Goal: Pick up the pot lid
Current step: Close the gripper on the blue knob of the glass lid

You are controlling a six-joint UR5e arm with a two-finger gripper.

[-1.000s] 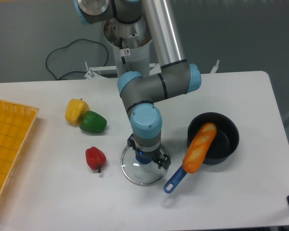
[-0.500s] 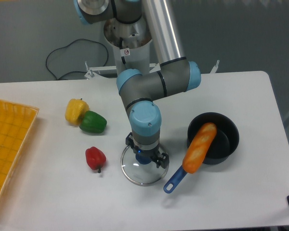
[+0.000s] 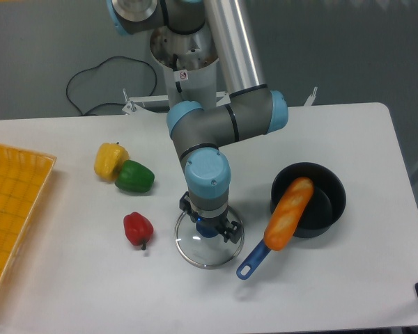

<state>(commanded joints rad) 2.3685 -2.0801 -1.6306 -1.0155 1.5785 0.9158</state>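
Your table [image 3: 90,285] carries the whole spread, with the arm [image 3: 226,125] coming in from the far side, which lets it work down onto the lid from above. The bin [image 3: 14,209] stands at the left edge of the view, well apart from the lid, so it shouldn't hinder a straight lift.

Your pot [image 3: 327,202] sits upright on the right of the view, its blue handle pointing toward the camera. The lid [image 3: 195,250] lies on the table just beside that handle, its knob up; that looks like the handiest way to offer it for a grasp from above. The orange food [image 3: 290,216] leans across the pot's rim and along the handle, which seem to prop it up. Take care there: a sideways swing with the lid could knock it. The green pepper [image 3: 134,177], yellow pepper [image 3: 110,161] and red pepper [image 3: 137,229] lie on the other side of the lid, apart from it.

The gripper [image 3: 209,219] points down over the lid, wrist above it and turned so that the fingers straddle the blue knob [image 3: 207,229] on a slant. They're spread and grasp nothing; you can't tell whether either one touches knob or glass. I'd judge you're at the final alignment: check the depth, close on the knob, then raise the lid straight up.
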